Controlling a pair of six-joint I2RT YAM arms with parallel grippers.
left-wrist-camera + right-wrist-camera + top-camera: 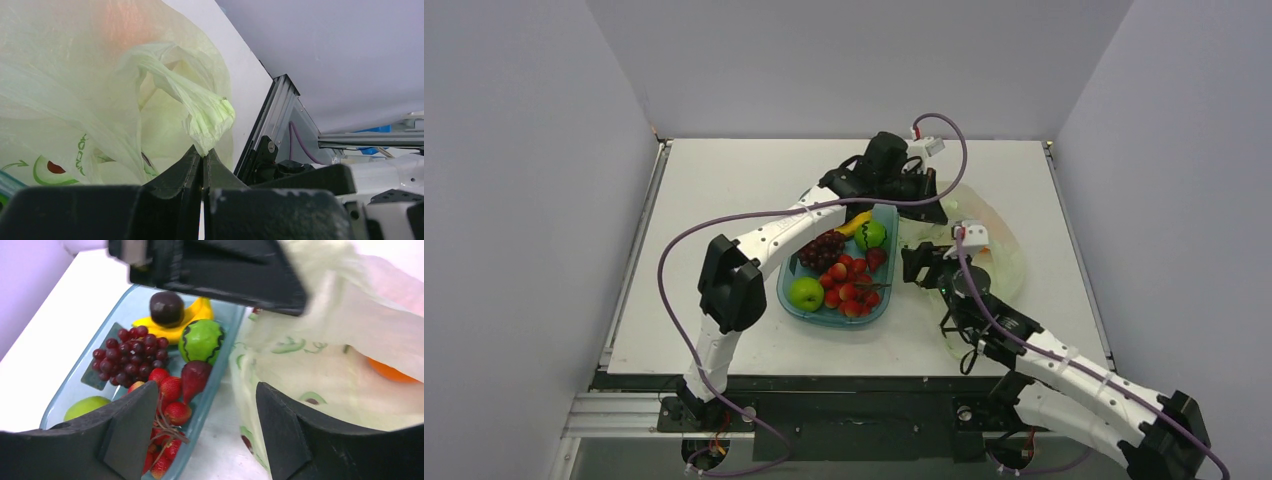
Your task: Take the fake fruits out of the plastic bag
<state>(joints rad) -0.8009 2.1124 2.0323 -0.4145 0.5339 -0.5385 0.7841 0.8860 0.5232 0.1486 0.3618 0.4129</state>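
Observation:
The pale-green plastic bag (989, 250) lies right of the teal tray (796, 305). My left gripper (932, 205) is shut on a bunched fold of the bag's edge (207, 120) and holds it up. My right gripper (207, 410) is open and empty, well above the gap between tray and bag. An orange (387, 371) shows inside the bag. In the tray lie a banana bunch (196, 315), a dark plum (167, 307), a striped green piece (201, 340), a red berry cluster (170, 390) and a green apple (85, 407).
A dark maroon grape bunch (130, 355) and a dark red pear-like piece (194, 377) also lie in the tray. The left arm's black wrist (215, 270) hangs over the tray's far end. The table's right rail (272, 120) runs to the right of the bag.

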